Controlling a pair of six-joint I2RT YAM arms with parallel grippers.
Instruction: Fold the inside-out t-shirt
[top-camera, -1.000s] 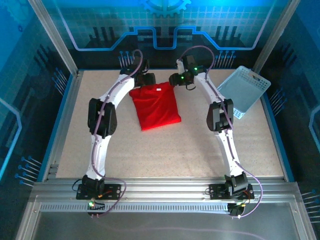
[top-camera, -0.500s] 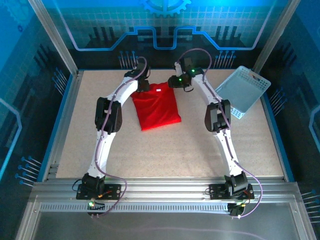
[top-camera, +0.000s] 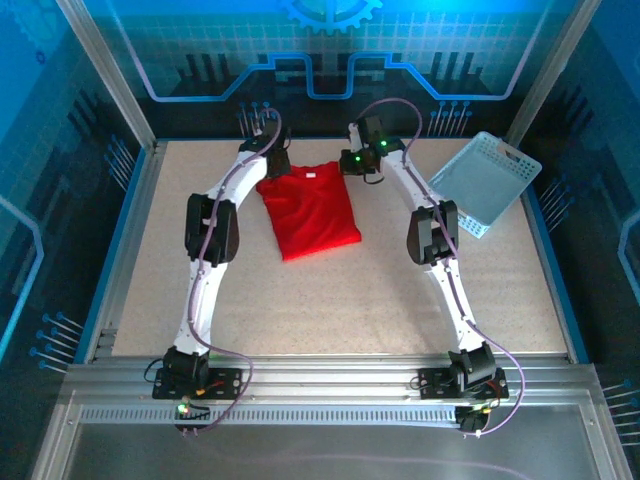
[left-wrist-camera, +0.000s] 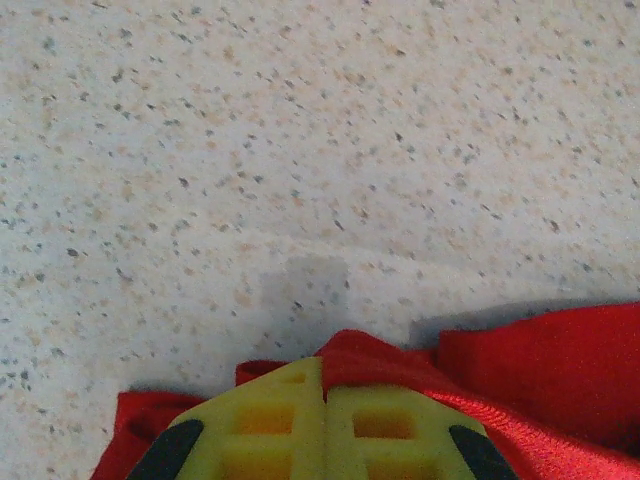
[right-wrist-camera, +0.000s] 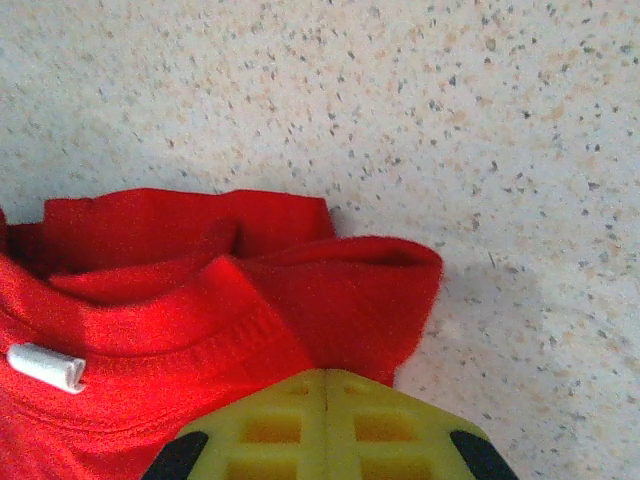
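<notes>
Red t-shirt (top-camera: 310, 210) — speckled beige table (top-camera: 400, 290)

Blue light tints the enclosure walls (top-camera: 60, 200) in the overhead view, while the speckled bench (top-camera: 330, 290) is evenly and softly lit, without glare. Both wrist views are bright. There the red t-shirt (right-wrist-camera: 150, 300) casts soft grey shadows on the bench, and the near edge blurs slightly.

t-shirt (top-camera: 312, 212): one is showing | tag (right-wrist-camera: 45, 367): one is showing | basket (top-camera: 487, 180): one is showing | table (top-camera: 330, 300): one is showing | arms: two are showing, left arm (top-camera: 208, 230), right arm (top-camera: 432, 235) | grippers: two are showing, left gripper (left-wrist-camera: 325, 385), right gripper (right-wrist-camera: 326, 385)
</notes>
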